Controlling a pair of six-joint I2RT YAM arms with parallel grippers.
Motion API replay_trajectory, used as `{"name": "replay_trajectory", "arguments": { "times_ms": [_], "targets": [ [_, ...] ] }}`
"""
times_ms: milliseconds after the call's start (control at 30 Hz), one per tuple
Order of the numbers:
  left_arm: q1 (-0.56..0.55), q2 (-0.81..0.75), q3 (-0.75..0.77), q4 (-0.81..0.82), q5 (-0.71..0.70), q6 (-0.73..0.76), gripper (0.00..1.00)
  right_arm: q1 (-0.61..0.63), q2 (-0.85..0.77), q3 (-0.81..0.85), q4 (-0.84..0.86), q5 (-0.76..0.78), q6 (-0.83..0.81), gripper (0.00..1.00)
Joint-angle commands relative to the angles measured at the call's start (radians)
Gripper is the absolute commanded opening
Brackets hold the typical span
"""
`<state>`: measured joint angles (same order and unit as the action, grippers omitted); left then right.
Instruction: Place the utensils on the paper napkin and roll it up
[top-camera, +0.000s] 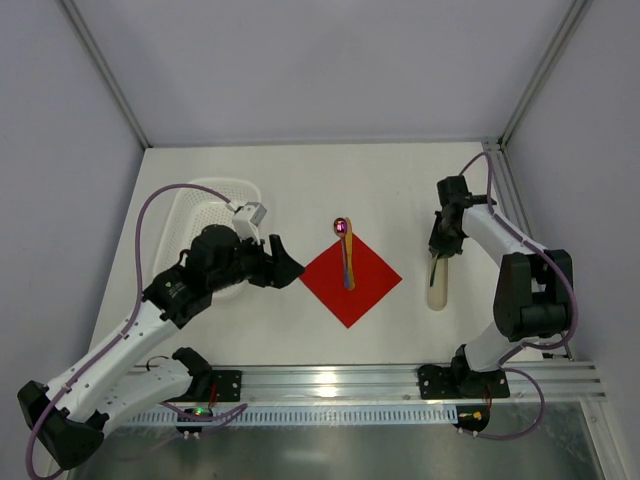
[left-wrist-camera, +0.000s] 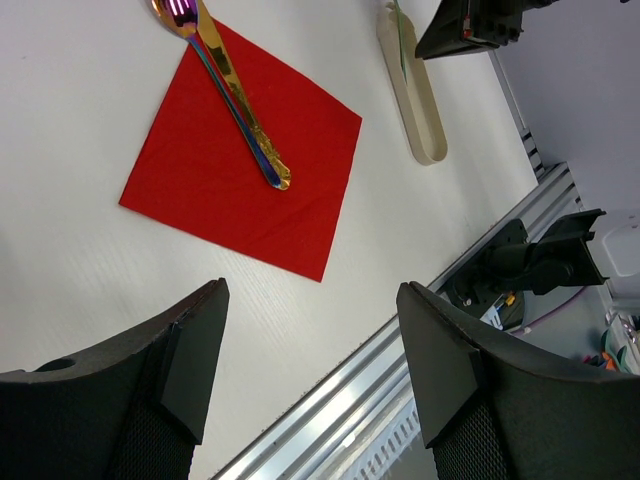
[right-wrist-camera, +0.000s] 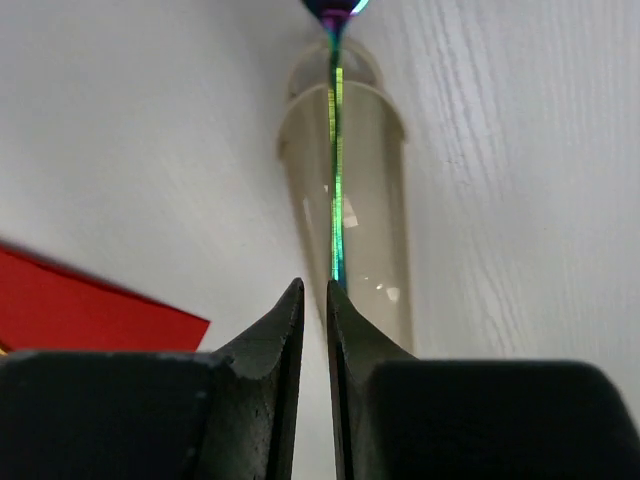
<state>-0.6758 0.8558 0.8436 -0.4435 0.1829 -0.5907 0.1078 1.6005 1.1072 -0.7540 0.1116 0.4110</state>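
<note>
The red paper napkin lies flat mid-surface, one corner pointing at the far edge. The iridescent spoon rests along it, its bowl just past that corner. Toward the right edge, the right hand is pressed nearly together, empty above the fork in the beige tray. The left hand hangs spread near the napkin's left corner, beside the white basket.

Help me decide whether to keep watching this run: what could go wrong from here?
1. The right gripper has yet to take hold of the fork, which lies in the beige tray; a slight hold could let it slip or swing.
2. The spoon lies on the red napkin with its bowl past one corner; setting the fork down could nudge it or shift the thin sheet.
</note>
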Motion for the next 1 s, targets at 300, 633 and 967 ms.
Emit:
{"name": "replay_trajectory", "arguments": {
  "times_ms": [300, 633, 967],
  "targets": [
    [-0.001, 0.002, 0.009, 0.011, 0.0, 0.009, 0.73, -0.128, 0.041, -0.084, 0.174, -0.09, -0.117, 0.2],
    [-0.001, 0.012, 0.008, 0.015, -0.005, 0.011, 0.73, -0.142, 0.119, -0.093, 0.24, -0.132, -0.126, 0.2],
    [-0.001, 0.025, 0.017, 0.015, -0.002, 0.012, 0.73, -0.145, 0.049, -0.075, 0.184, -0.084, -0.126, 0.21]
  ]
}}
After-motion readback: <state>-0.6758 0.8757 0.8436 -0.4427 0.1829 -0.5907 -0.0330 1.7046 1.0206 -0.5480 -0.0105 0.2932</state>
